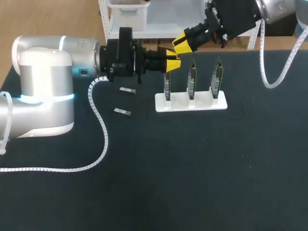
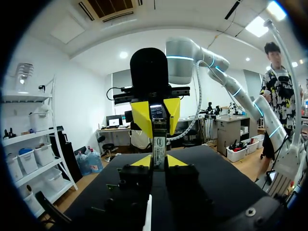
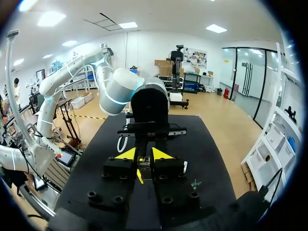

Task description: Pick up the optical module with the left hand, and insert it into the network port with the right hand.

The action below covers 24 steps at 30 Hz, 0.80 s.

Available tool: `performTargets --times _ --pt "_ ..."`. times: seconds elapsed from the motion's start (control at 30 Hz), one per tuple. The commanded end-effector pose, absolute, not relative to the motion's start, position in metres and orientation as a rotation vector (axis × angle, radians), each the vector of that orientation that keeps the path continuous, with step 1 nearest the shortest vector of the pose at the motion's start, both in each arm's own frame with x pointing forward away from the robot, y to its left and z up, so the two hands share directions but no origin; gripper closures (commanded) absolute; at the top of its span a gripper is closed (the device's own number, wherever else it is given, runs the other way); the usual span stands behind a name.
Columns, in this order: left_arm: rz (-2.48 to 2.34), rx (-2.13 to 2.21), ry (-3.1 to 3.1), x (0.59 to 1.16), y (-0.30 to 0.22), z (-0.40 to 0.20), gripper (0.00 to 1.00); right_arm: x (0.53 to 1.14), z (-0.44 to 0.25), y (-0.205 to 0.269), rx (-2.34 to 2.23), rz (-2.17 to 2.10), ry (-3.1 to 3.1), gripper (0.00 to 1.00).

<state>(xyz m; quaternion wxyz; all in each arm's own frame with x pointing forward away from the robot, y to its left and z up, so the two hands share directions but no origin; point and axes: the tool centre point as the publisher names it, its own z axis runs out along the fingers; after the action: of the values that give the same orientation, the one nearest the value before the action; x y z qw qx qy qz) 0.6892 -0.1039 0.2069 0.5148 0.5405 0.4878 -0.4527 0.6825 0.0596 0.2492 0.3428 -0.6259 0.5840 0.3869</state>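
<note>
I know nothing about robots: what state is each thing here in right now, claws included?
Small silver optical module: held in the air by the left gripper.
Left gripper: shut on the module.
Right gripper: at the module's other end, grip unclear.
Two loose silver modules: lying flat on the black table.
Three green circuit boards: standing upright in the white holder.

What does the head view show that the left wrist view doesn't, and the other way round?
Head view only: three upright boards in the white holder, plus two loose modules lying on the table beside it; the left wrist view has at most a white sliver under its own gripper and the boards' green edges beside it. Left wrist view only: the optical module, clamped in the left gripper, its far end at the right gripper. Both: the two grippers meeting tip to tip above the table.
</note>
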Motion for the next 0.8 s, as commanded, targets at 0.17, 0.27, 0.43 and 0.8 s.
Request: performTargets --times 0.17,0.27,0.43,0.8 --pt "-1.085 1.296 1.172 0.6907 -0.1035 0.2067 0.54 0.6817 0.2488 0.0599 -1.628 1.009 1.517 1.0" --pt "-1.085 1.296 1.172 0.6907 -0.1035 0.2067 0.0 0.6817 0.2488 0.0599 -1.628 1.009 1.517 1.0" --pt "-1.085 1.296 1.172 0.6907 -0.1035 0.2067 0.0 0.6817 0.2488 0.0599 -1.628 1.009 1.517 1.0" --pt "-1.085 1.296 1.172 0.6907 -0.1035 0.2067 0.0 0.6817 0.2488 0.0599 -1.628 1.009 1.517 1.0"
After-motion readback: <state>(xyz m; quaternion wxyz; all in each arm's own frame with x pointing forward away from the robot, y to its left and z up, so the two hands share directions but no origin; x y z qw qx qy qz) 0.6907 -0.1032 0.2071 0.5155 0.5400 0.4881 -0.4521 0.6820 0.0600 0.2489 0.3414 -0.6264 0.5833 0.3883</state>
